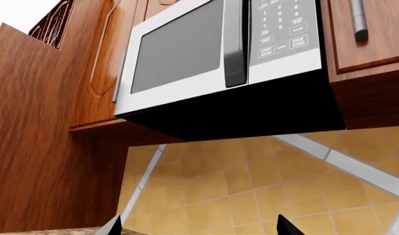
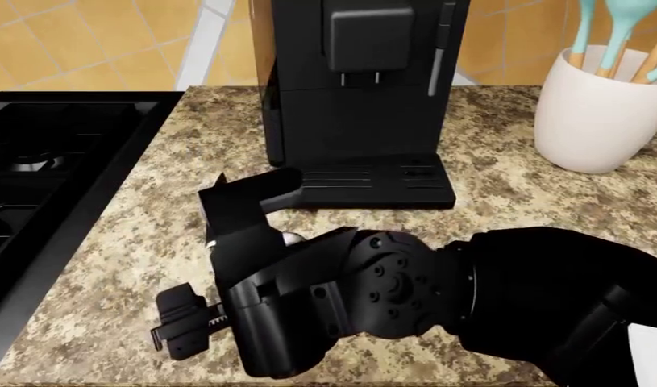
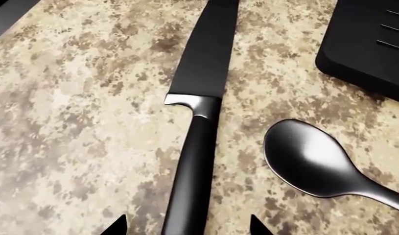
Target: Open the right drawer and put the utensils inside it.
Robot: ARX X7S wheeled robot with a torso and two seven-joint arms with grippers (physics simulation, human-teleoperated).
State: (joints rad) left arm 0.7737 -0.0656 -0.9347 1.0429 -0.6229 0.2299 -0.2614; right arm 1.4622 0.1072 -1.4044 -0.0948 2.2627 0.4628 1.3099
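Right gripper (image 3: 186,227) hangs low over the granite counter (image 3: 68,122) with its two fingertips apart, one on each side of the black handle of the knife (image 3: 196,147), and nothing is clamped between them yet. The knife lies flat on the counter, its dark blade pointing away from the gripper, and the spoon (image 3: 316,161) lies just beside it, its bowl near the handle but not touching it, close to the base of the coffee machine (image 2: 355,105). In the head view the right arm covers most of both utensils, so only the wrist camera shows them clearly. The risk, I think, is in the closing: the handle is thin and round and lies flat on hard stone, so if the fingertips are not low enough it may roll or slide out, and a sideways push could knock the spoon. The left gripper (image 1: 199,227) points up at the microwave (image 1: 219,54) and the wall tiles; its two tips show apart with nothing between them. The right drawer is in no picture, so I cannot tell if it is open; if it is closed, a held knife would have nowhere to go. The knife tip and the spoon's handle are cut off by the frame.
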